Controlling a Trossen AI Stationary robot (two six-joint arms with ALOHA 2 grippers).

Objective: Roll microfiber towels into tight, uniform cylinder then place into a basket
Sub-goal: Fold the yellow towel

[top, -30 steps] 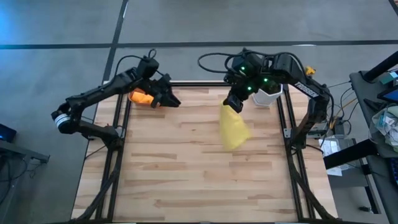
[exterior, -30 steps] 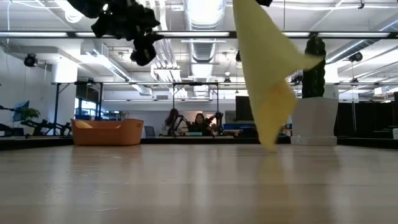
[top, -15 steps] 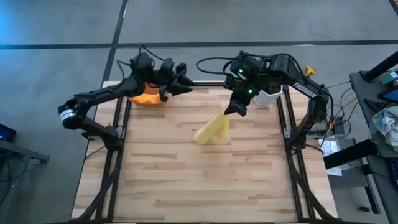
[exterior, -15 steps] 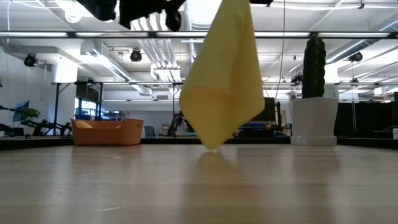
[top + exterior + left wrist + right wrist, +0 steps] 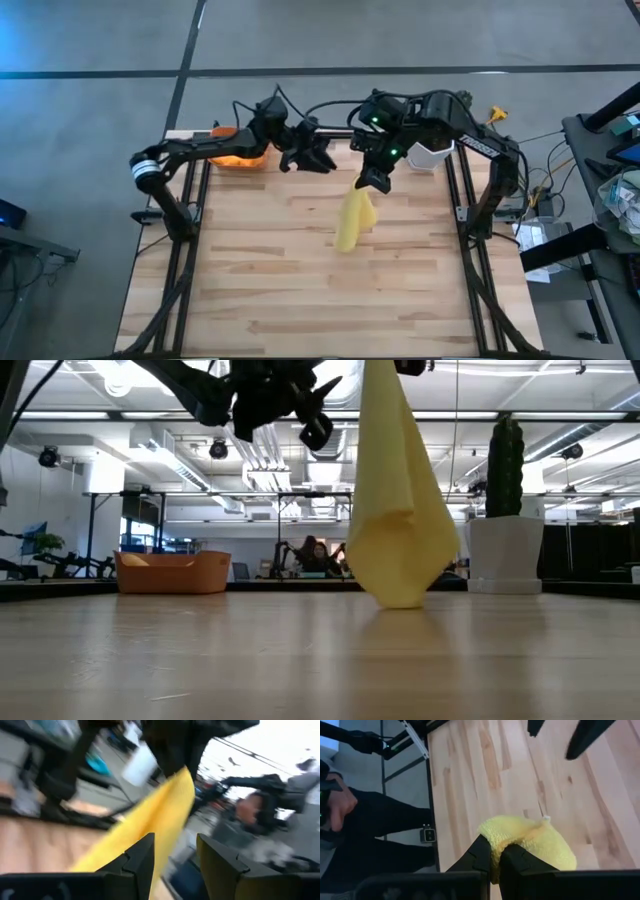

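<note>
A yellow microfiber towel (image 5: 352, 220) hangs over the middle of the table from my right gripper (image 5: 372, 180), which is shut on its top. In the low view the towel (image 5: 398, 530) hangs as a loose cone, and I cannot tell if its lower tip touches the wood. My left gripper (image 5: 325, 160) stands open and level just left of the towel's top, touching nothing. The left wrist view shows the towel (image 5: 150, 825) past its spread fingers. The red-orange basket (image 5: 238, 152) rests on the table's far left corner. My right gripper pinches a bunched top corner of the towel (image 5: 512, 837) between its two shut fingers, slanting down from above. Several layers are gathered there. The rest hangs slack below the fingers, down to its lower end (image 5: 400, 600) just at table level.
A white pot with a green cactus (image 5: 430, 152) stands at the far right corner, close behind my right arm. The bare wooden tabletop (image 5: 300, 280) spreads toward the near edge. A person's hand and dark sleeve (image 5: 340, 815) show beyond the table's edge.
My left gripper has swept from over the basket along the far edge toward the table's right, turning level, and now stands beside the hanging towel. The towel has swung toward the left and back again under my right gripper, which has stayed nearly in place.
</note>
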